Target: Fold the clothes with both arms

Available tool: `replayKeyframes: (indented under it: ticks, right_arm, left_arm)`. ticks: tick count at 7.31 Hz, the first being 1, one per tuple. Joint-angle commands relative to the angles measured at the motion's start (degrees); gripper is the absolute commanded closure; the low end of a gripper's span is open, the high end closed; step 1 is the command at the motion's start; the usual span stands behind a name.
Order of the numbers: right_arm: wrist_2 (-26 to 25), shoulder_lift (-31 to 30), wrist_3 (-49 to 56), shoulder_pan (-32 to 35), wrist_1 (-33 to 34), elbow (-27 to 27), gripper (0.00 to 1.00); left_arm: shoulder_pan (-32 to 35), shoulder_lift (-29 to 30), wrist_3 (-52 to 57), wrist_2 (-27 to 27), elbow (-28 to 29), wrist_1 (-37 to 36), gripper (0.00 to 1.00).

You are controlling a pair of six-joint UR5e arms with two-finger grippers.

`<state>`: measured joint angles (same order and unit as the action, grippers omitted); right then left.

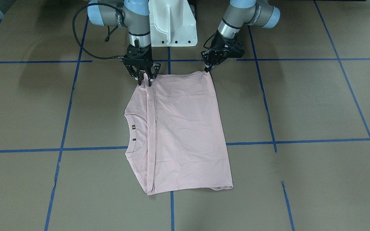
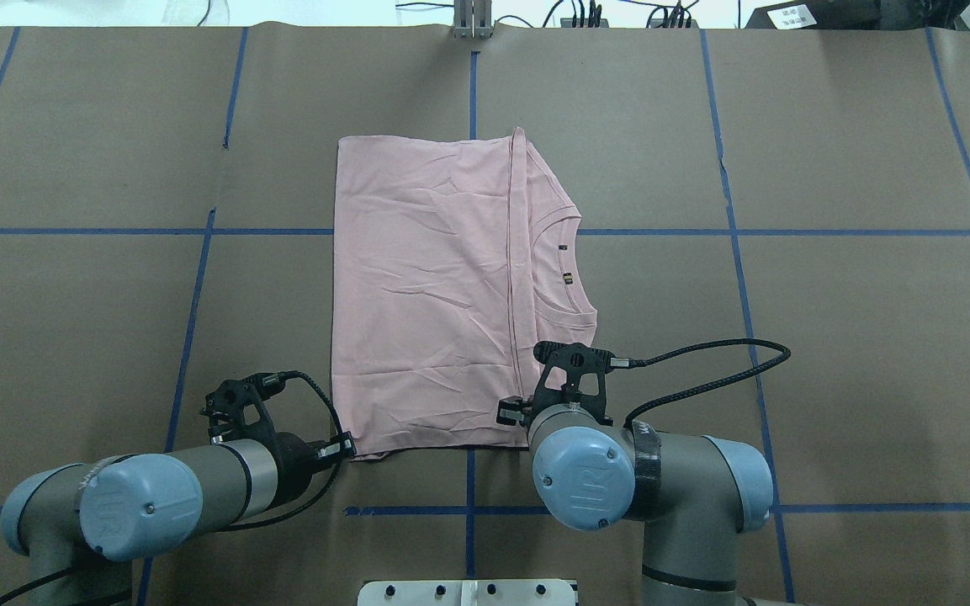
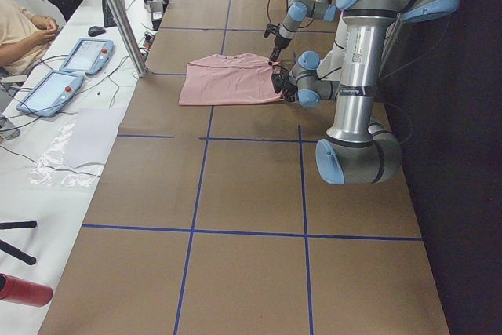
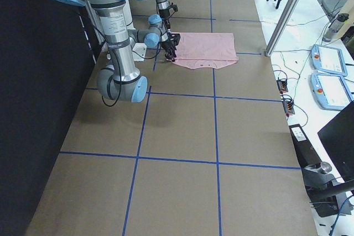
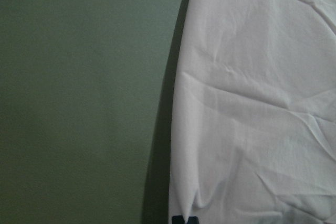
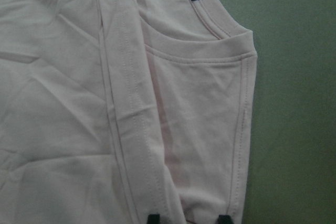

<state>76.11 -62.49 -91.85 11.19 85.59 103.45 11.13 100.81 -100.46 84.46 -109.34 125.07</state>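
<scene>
The pale pink T-shirt (image 1: 185,128) lies flat and folded into a rectangle, plain side up, so its print is hidden. Its ribbed neck (image 2: 564,269) sticks out on my right. My left gripper (image 1: 208,68) is shut on the near left corner of the shirt. In the left wrist view the cloth (image 5: 252,103) puckers at its closed tips. My right gripper (image 1: 144,78) is half open at the near right corner. In the right wrist view its fingertips (image 6: 153,217) straddle the shirt's edge (image 6: 184,182) beside the folded hem. The overhead view shows that gripper just beyond its wrist (image 2: 573,379).
The white pedestal base (image 1: 172,22) stands just behind the grippers. Blue tape lines (image 2: 468,231) grid the brown table. Beyond the far edge are a metal post (image 3: 118,13), tablets (image 3: 86,54) and seated operators (image 3: 20,33).
</scene>
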Motion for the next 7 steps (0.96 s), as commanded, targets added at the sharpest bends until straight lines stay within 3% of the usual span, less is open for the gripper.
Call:
replayKeyframes:
  ticks: [1, 7]
  right_arm:
    - [-0.09, 0.00, 0.00, -0.37, 0.01, -0.01, 0.53]
    - [-0.18, 0.00, 0.00, -0.55, 0.89, -0.01, 0.50]
  left_arm:
    - [0.04, 0.00, 0.00, 0.00, 0.00, 0.00, 1.00]
    - [0.04, 0.00, 0.00, 0.09, 0.00, 0.00, 1.00]
